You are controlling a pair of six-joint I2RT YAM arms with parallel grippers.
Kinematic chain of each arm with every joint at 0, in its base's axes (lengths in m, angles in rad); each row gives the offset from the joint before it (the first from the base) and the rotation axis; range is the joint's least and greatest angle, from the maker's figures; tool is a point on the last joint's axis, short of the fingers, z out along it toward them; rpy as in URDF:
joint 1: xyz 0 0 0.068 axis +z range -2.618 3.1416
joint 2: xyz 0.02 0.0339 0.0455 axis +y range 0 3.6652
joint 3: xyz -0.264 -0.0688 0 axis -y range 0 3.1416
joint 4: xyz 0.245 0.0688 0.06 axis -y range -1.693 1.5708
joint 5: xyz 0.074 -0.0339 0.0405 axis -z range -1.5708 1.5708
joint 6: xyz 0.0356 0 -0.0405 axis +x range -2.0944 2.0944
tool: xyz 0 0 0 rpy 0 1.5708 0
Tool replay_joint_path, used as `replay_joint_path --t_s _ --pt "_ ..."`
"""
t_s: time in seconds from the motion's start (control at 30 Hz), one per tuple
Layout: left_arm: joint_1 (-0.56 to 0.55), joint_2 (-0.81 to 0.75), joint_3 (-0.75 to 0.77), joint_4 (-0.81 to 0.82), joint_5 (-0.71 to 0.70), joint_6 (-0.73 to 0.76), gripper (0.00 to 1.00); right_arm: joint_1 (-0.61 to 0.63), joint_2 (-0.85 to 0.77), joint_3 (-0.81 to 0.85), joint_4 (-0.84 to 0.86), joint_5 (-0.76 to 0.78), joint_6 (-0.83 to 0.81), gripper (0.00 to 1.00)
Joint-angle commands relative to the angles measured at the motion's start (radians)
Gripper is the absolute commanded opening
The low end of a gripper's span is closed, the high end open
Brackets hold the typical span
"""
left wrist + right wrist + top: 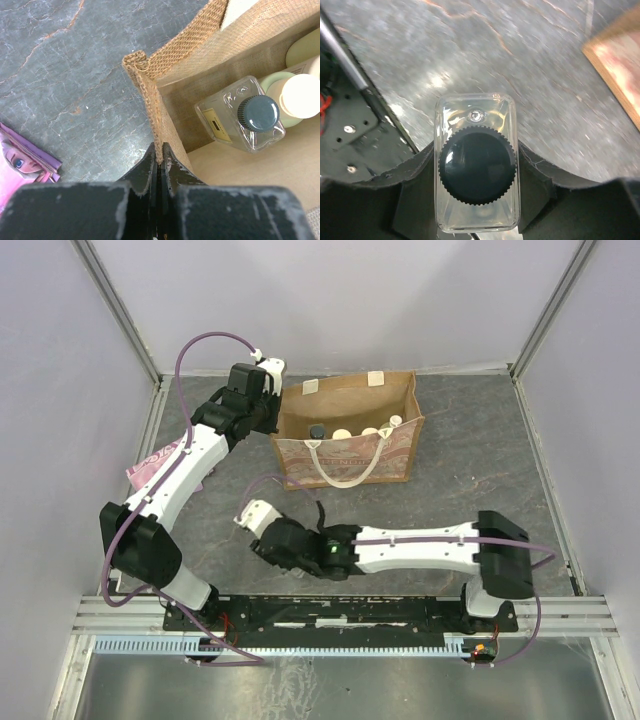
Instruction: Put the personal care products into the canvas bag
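The canvas bag (348, 445) stands open at the back middle of the table. Inside it I see a clear black-capped bottle (317, 431) and three cream-topped pale yellow bottles (370, 432). My left gripper (277, 412) is shut on the bag's left rim (150, 100), pinching the fabric edge between its fingertips (150, 165). The left wrist view looks down on the black-capped bottle (250, 117) and pale yellow bottles (300, 95) in the bag. My right gripper (267, 544) is shut on the second clear black-capped bottle (476, 170), held upright above the table, in front of the bag.
A flat pink-magenta packet (150, 465) lies at the left under my left arm, and also shows in the left wrist view (25, 162). The bag's front corner (620, 70) is to the right in the right wrist view. The arms' base rail (340, 612) runs along the near edge.
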Motion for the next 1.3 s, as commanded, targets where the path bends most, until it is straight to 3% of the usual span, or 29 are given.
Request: replay_joint_path --t_s 0.0,0.27,0.47,0.7,0.97,1.27 --pt "0.011 -0.049 0.050 0.017 -0.018 0.040 0.03 -0.035 -0.215 0.081 -0.182 0.204 0.148 0.00" --pt "0.011 -0.048 0.041 0.018 0.007 0.032 0.03 -0.092 -0.421 0.243 -0.452 0.465 0.311 0.00" --pt "0.011 -0.058 0.036 0.019 0.020 0.034 0.03 -0.155 -0.551 0.253 -0.303 0.517 0.253 0.00" --pt "0.010 -0.064 0.022 0.019 0.035 0.029 0.03 -0.273 -0.447 0.383 -0.161 0.350 0.125 0.00" --pt "0.011 -0.079 0.012 0.016 0.034 0.031 0.03 -0.425 -0.284 0.508 -0.008 0.066 0.122 0.00" --pt "0.012 -0.104 0.003 0.012 0.035 0.031 0.03 -0.547 -0.159 0.658 0.000 -0.046 0.150 0.00"
